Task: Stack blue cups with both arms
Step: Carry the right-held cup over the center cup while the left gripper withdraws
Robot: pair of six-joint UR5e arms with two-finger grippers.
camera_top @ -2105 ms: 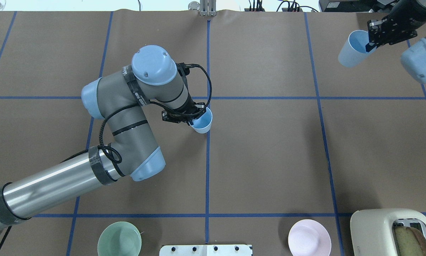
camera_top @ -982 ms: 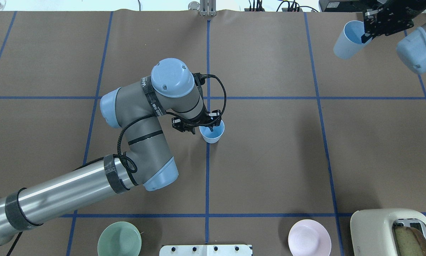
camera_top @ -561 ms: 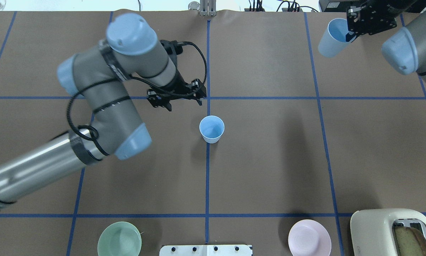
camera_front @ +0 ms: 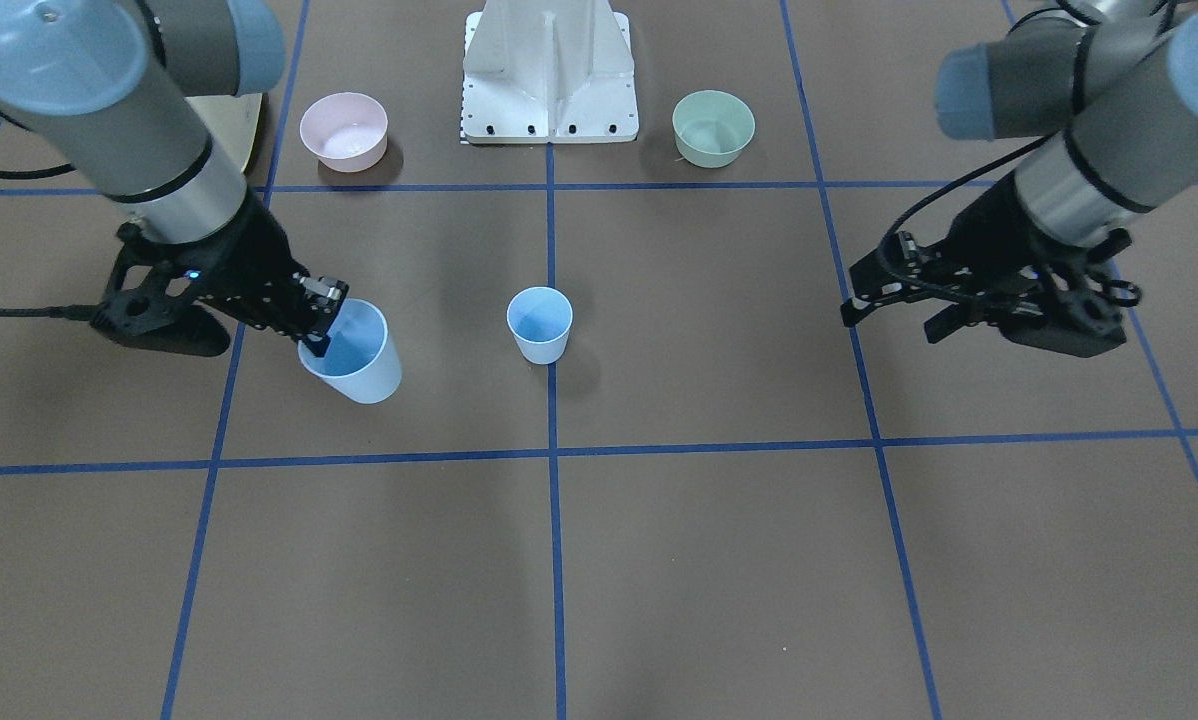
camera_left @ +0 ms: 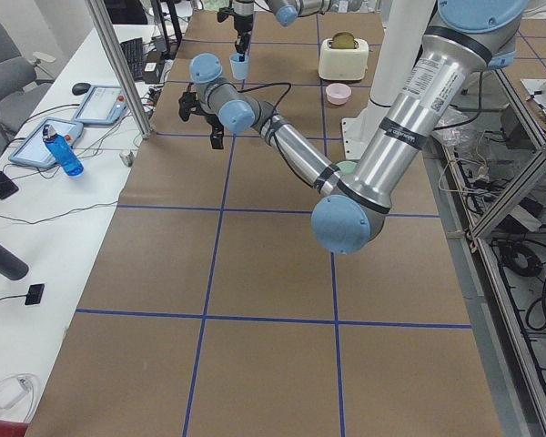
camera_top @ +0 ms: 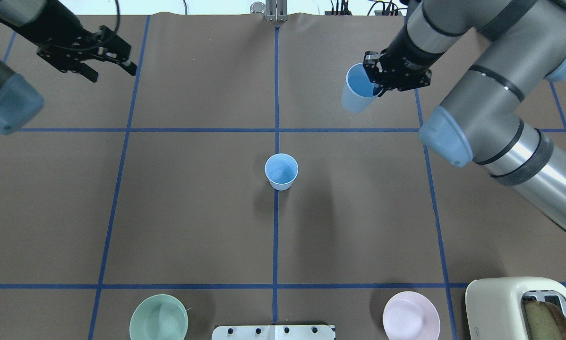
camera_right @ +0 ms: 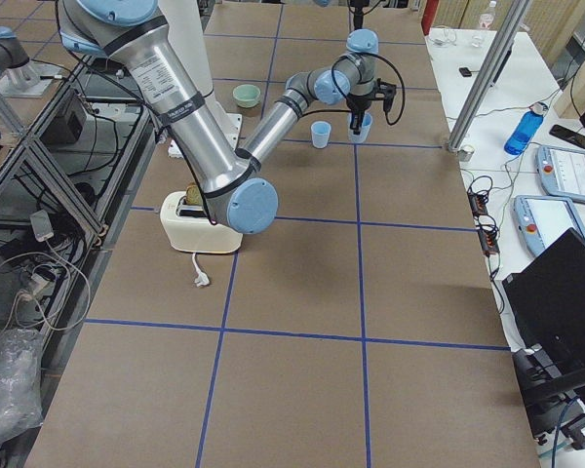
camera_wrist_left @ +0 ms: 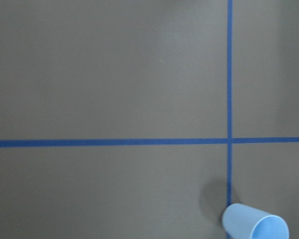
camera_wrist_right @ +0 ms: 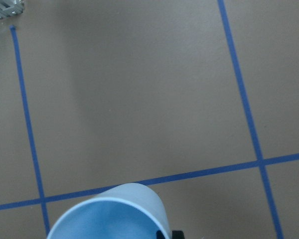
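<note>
1. The left end effector [camera_top: 113, 74] no longer grips the standing blue cup [camera_top: 281, 171]. Within the last second it let go and swung away to the upper left of the overhead view. Its jaws are spread wide and hold nothing.
2. That cup stays where it was set down, upright and mouth up. It sits on the central blue tape line near the middle of the overhead frame, with nothing touching it.
3. The right end effector [camera_top: 376, 86] has travelled from the upper right corner towards the centre. One finger is inside and one outside the rim of the carried blue cup [camera_top: 356, 97], clamped tight. The cup appears lifted clear of the surface, above and right of the standing one and still well apart from it.
4. By my reading, the base cup is placed and freed. What remains is carrying the second cup over it and lowering it in.
5. The counter [camera_top: 193, 226] is covered in brown paper with a blue tape grid.
6. Along the bottom edge of the overhead view sit a mint-green bowl [camera_top: 158, 317], a pink bowl [camera_top: 410, 315] and a cream toaster [camera_top: 500, 302] holding bread.
7. The side views show a white desk with tablets [camera_left: 109, 102], a blue water bottle [camera_left: 62, 150] and aluminium framing.
</note>
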